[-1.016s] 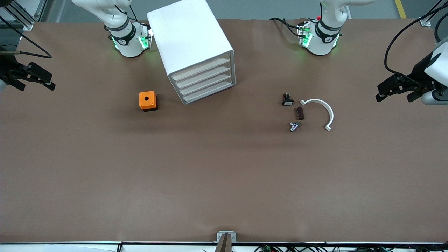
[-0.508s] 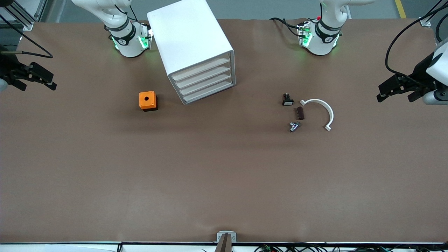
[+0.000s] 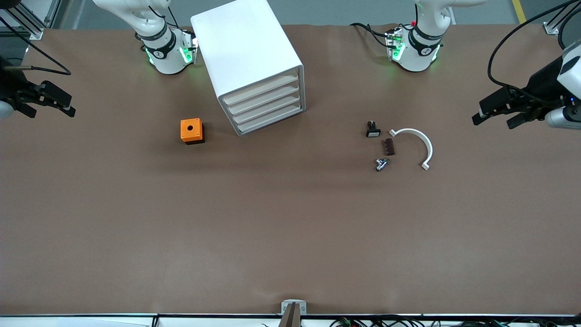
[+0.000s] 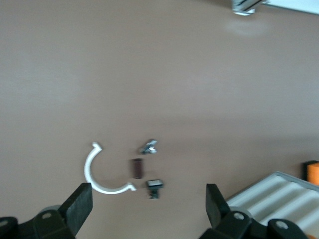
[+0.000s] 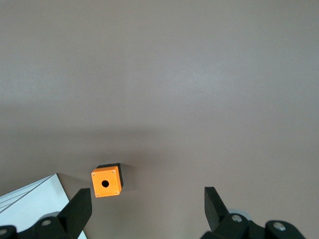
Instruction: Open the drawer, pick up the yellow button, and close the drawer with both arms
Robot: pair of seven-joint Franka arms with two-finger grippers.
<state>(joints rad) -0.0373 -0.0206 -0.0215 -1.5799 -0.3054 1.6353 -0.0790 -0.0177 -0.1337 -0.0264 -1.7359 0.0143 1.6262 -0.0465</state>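
The white cabinet [image 3: 247, 59] stands between the two arm bases. Its uppermost drawer [image 3: 261, 88] is shut, like the three below it. The button is hidden. My left gripper [image 3: 494, 121] hangs open and empty over the table at the left arm's end; in the left wrist view [image 4: 148, 199] its jaws stand wide apart, with the cabinet's drawer fronts [image 4: 279, 199] at the edge. My right gripper [image 3: 51, 112] hangs open and empty over the right arm's end; in the right wrist view [image 5: 147, 199] a corner of the cabinet [image 5: 35, 204] shows.
An orange cube with a round hole [image 3: 191, 131] [image 5: 106, 183] sits beside the cabinet toward the right arm's end. Toward the left arm's end lie a black part with a white face [image 3: 372, 130], a brown part [image 3: 389, 146], a silver part [image 3: 381, 164] and a white curved piece [image 3: 420, 143].
My left gripper has moved inward over the table toward the small parts. My right gripper has shifted only slightly. The cabinet and the loose parts have not moved.
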